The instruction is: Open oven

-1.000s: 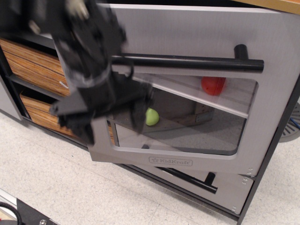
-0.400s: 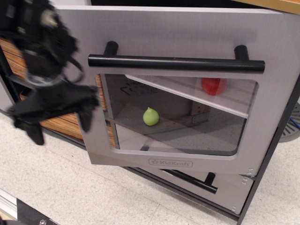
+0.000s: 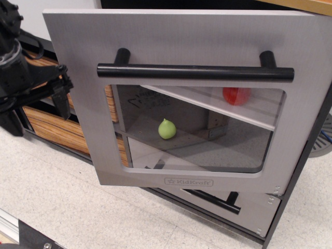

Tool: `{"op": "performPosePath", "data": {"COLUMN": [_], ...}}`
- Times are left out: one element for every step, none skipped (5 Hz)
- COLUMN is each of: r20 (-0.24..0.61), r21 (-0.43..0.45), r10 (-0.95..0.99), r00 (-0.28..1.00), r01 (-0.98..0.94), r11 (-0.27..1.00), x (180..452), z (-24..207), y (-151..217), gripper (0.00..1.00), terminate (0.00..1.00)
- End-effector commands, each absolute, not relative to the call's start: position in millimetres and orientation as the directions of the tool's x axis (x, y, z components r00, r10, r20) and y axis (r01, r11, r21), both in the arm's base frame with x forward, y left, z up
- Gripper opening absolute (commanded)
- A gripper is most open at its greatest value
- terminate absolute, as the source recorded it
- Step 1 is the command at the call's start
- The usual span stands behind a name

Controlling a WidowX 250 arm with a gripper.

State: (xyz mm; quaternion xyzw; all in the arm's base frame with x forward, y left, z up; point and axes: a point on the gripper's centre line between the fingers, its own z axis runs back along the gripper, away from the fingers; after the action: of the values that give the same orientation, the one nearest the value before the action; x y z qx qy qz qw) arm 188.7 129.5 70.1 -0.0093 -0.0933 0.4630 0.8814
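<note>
The oven door (image 3: 181,36) is silver-grey with a wide clear window, a long black bar handle (image 3: 194,71) and a KidKraft logo (image 3: 188,182). It stands swung partly open, its left edge out from the cabinet. My gripper (image 3: 37,119) is at the far left, apart from the door and to the left of its edge. Its black fingers (image 3: 63,101) are spread and hold nothing. Part of the arm is cut off by the left frame edge.
Inside the oven a green pear-like toy (image 3: 166,129) lies on the floor of the cavity and a red toy (image 3: 236,95) on a shelf. A smaller grey drawer (image 3: 251,207) with a black handle (image 3: 212,199) sits below. Wood-grain drawers (image 3: 52,129) are behind my gripper.
My gripper has moved left, away from the door. The door's left edge has swung a little further out.
</note>
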Motion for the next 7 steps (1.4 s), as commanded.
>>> {"op": "performPosePath", "data": {"r20": [0.236,0.271,0.284,0.277,0.248,0.227,0.234], "r21": [-0.079,-0.045,-0.077,-0.105,-0.139,-0.135,-0.136], "r10": [0.857,0.865,0.889,0.905,0.926,0.925,0.899], "r00": [0.459,0.422,0.36,0.324,0.285,0.305,0.371], "r01": [-0.87,-0.892,-0.915,-0.926,-0.935,-0.931,-0.903], "r11": [0.487,0.449,0.395,0.363,0.326,0.34,0.408], "x": [191,190,202,219,235,250,258], "z": [78,79,83,89,93,93,101], "y": [194,213,219,216,213,202,196], "gripper": [1.0,1.0,1.0,1.0,1.0,1.0,1.0], "terminate": [0.0,0.0,0.0,0.0,0.0,0.0,0.0]}}
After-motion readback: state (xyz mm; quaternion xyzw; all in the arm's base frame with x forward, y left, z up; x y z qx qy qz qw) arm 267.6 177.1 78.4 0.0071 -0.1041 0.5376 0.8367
